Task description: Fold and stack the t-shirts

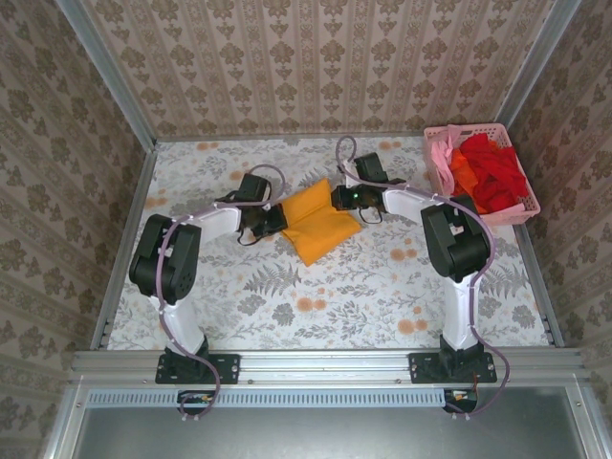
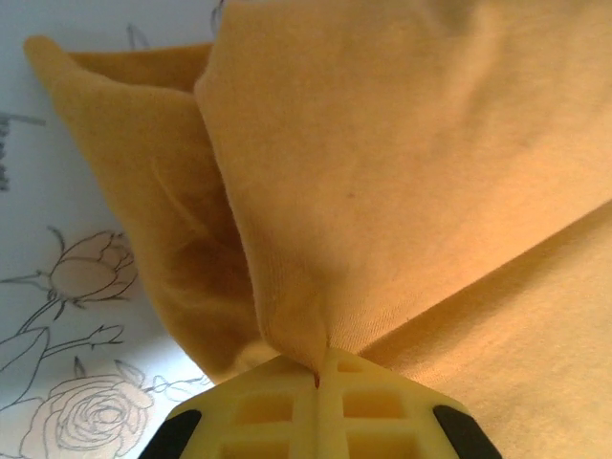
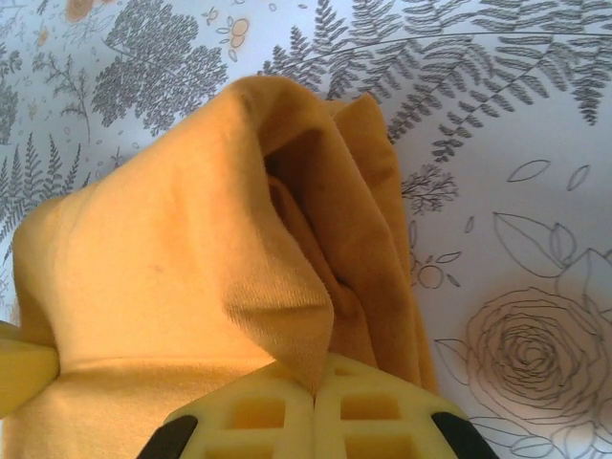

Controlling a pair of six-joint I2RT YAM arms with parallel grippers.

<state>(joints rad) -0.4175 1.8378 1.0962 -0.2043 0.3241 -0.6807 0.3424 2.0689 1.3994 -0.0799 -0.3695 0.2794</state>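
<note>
While left gripper (image 2: 318,375) and right gripper (image 3: 314,385) each pinch fold of soft orange-yellow cotton t-shirt (image 1: 318,222), mid floral-print table (image 1: 316,287): lift evenly, hold cloth taut, align edges, lay flat before release.

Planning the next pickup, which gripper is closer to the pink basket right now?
Right. The right gripper grips the shirt, left of the basket; the left gripper grips it farther left.

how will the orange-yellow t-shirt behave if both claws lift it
Probably floppy: the orange-yellow t-shirt bunches into soft folds where the left claw and right claw pinch it. Likely light, thin cloth, sagging between them. Thin pinches might slip.
</note>
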